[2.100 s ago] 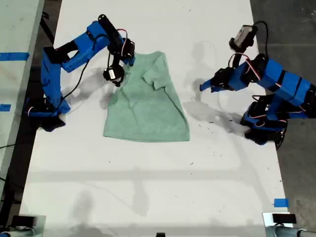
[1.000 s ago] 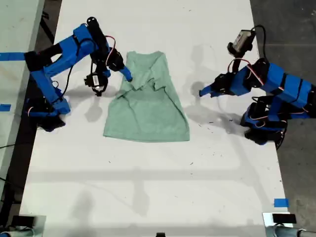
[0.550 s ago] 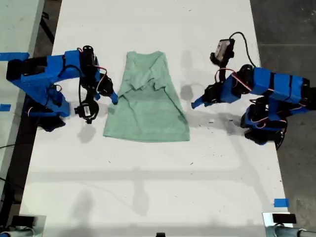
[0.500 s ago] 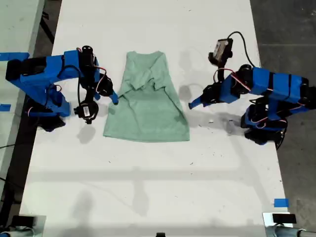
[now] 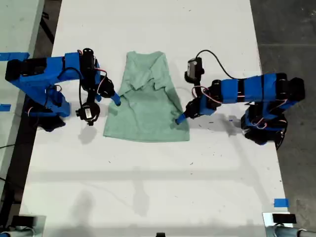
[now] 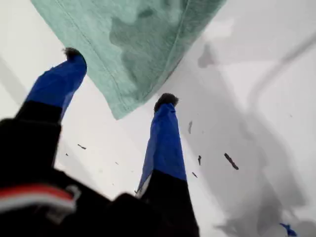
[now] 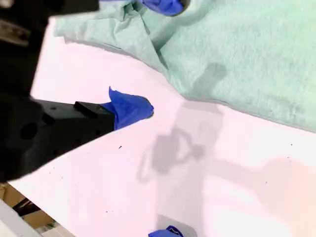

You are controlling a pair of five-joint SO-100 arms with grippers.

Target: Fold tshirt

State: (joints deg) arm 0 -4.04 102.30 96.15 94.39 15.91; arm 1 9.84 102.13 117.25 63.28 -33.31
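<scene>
- The tshirt [image 5: 147, 106] lies on the white table [image 5: 148, 187], between my two arms and in the upper half of the exterior view.
- It is pale mint green. It is narrow at its far end and wider at the hem, which faces the exterior view's bottom.
- Its upper part is bunched, with creases and a fold of cloth lying across the middle. The lower part lies flat.
- My first gripper [image 5: 180, 118] reaches in from the exterior view's right, to the hem corner on that side.
- In the first wrist view my first gripper [image 6: 118, 79] is spread wide, with that corner of the cloth [image 6: 133, 44] lying between its jaws.
- One fingertip [image 6: 73, 53] is at the cloth's edge and the other [image 6: 166, 100] is just off the cloth, over bare table. It has hold of nothing.
- My second gripper [image 5: 115, 100] reaches in from the exterior view's left, at the shirt's side edge about halfway along.
- In the second wrist view my second gripper [image 7: 148, 57] also stands apart. One finger [image 7: 167, 5] is over the rumpled cloth and the other [image 7: 131, 108] is over the table beside the edge.
- It grips nothing. I cannot tell whether either of its fingers touches the cloth.
- A bit of blue tape [image 5: 280, 202] sits near the table's edge at the exterior view's lower right.
</scene>
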